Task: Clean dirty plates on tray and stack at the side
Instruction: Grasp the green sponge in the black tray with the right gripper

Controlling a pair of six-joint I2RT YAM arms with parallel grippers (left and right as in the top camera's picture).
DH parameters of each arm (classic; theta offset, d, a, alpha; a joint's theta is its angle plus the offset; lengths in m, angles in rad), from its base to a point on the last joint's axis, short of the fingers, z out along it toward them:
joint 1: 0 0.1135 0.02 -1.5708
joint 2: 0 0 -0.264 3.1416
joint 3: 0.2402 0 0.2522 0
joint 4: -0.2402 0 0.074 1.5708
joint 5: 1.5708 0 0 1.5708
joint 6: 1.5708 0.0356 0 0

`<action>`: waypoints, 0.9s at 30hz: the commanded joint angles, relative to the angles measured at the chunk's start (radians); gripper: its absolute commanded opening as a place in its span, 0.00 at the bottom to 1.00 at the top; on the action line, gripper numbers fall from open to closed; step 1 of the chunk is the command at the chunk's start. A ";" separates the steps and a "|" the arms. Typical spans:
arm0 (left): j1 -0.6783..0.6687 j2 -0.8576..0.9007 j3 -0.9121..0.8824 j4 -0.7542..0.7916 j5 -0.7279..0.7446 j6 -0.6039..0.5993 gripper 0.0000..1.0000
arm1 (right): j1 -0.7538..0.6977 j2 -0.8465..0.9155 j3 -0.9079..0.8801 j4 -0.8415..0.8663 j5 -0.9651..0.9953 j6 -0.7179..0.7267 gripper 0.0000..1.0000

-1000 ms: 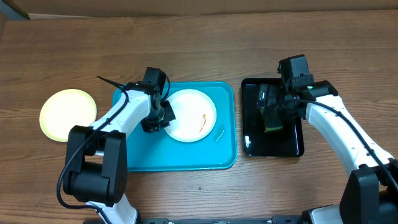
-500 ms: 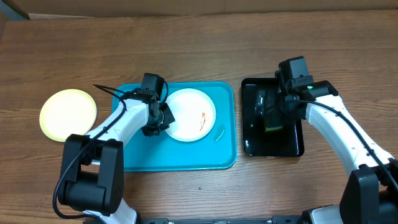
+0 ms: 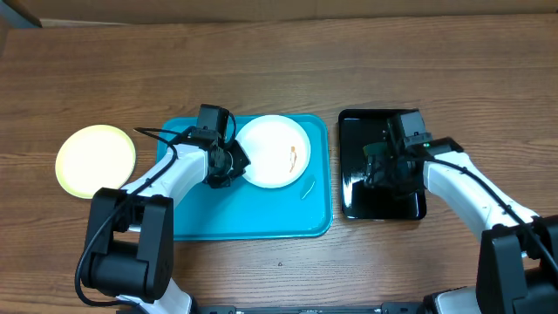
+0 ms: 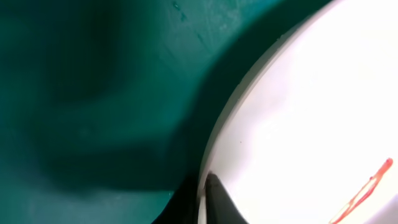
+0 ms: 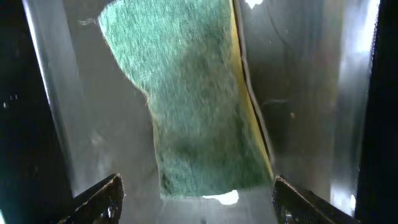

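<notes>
A white plate [image 3: 277, 144] with an orange smear [image 3: 294, 157] lies in the turquoise tray [image 3: 244, 214], near its far right. My left gripper [image 3: 228, 164] is shut on the plate's left rim; in the left wrist view its fingers [image 4: 202, 202] pinch the white edge [image 4: 298, 112]. A pale yellow-green plate [image 3: 96, 160] lies on the table left of the tray. A second white plate is out of view. My right gripper [image 3: 384, 170] is open, with its fingers [image 5: 196, 186] on either side of a green and yellow sponge [image 5: 193, 99].
The sponge lies in a glossy black tray [image 3: 405, 205] right of the turquoise tray. A small pale green smear [image 3: 307, 187] marks the turquoise tray's floor near its right rim. Brown wooden table [image 3: 279, 70] lies all around.
The white plate has shifted right and toward the tray's far edge in my left gripper. My right gripper has come nearer and lower over the sponge.
</notes>
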 commanded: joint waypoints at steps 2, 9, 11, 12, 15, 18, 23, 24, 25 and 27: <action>-0.010 0.077 -0.074 -0.029 -0.023 -0.015 0.86 | -0.002 0.000 -0.031 0.071 0.028 0.003 0.77; -0.003 0.077 -0.074 -0.028 -0.022 0.071 0.74 | -0.002 0.001 -0.031 0.100 0.146 -0.001 0.79; -0.003 0.077 -0.074 -0.026 -0.022 0.070 0.49 | -0.003 0.001 -0.031 0.113 0.145 0.000 0.79; -0.003 0.077 -0.074 -0.021 -0.022 0.070 0.42 | -0.003 0.002 -0.032 0.118 0.145 0.000 0.79; 0.001 0.077 -0.074 0.005 -0.028 0.074 0.38 | 0.002 0.015 -0.041 0.136 0.121 0.000 0.79; 0.006 0.077 -0.074 0.027 -0.053 0.074 0.40 | 0.005 0.040 -0.074 0.176 0.108 -0.001 0.79; 0.008 0.077 -0.074 0.068 -0.077 0.126 0.33 | 0.005 0.081 -0.133 0.258 0.060 -0.001 0.45; 0.008 0.077 -0.074 0.074 -0.090 0.126 0.28 | 0.005 0.085 -0.133 0.258 0.063 -0.001 0.15; 0.008 0.077 -0.074 0.078 -0.096 0.126 0.22 | 0.005 0.086 -0.132 0.257 0.063 -0.001 0.04; 0.008 0.077 -0.074 0.079 -0.095 0.126 0.17 | 0.005 0.081 -0.111 0.240 0.062 -0.001 0.06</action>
